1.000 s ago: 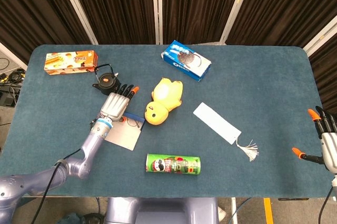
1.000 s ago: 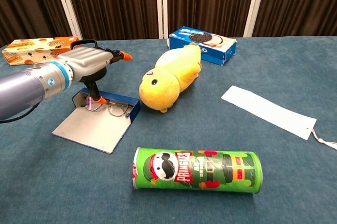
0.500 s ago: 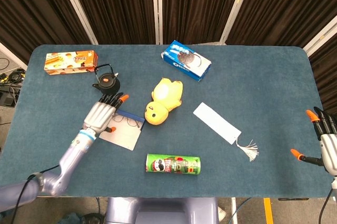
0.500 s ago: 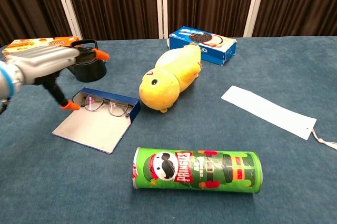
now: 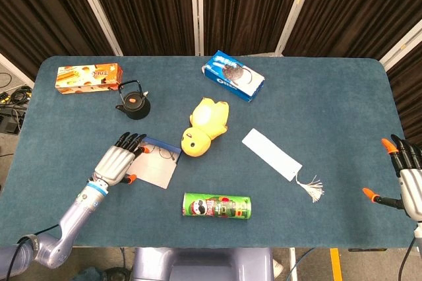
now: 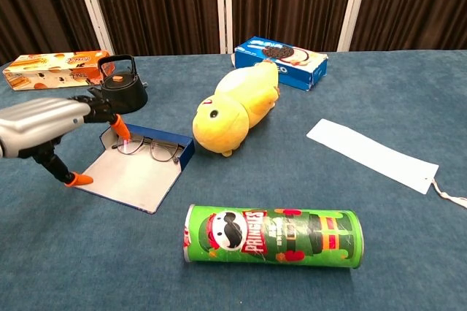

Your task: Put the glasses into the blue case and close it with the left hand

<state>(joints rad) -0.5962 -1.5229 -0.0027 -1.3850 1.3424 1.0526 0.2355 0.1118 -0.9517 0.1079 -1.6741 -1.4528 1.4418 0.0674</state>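
Glasses [image 6: 151, 150] lie in the open blue case [image 6: 131, 174] (left hand [image 6: 51, 123] fingers [image 6: 109, 115] spread, empty).

- Head view looks steeply down from above the near edge, taking in the whole table [image 5: 330, 96].
- Chest view sits low and close, facing across the table toward the far curtains [image 6: 168, 4].
- Both share the case [image 5: 157, 163], duck [image 6: 233, 110] and can [image 6: 273, 236].

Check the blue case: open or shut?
Open. The blue case lies with its lid flat on the table, and the glasses show inside.
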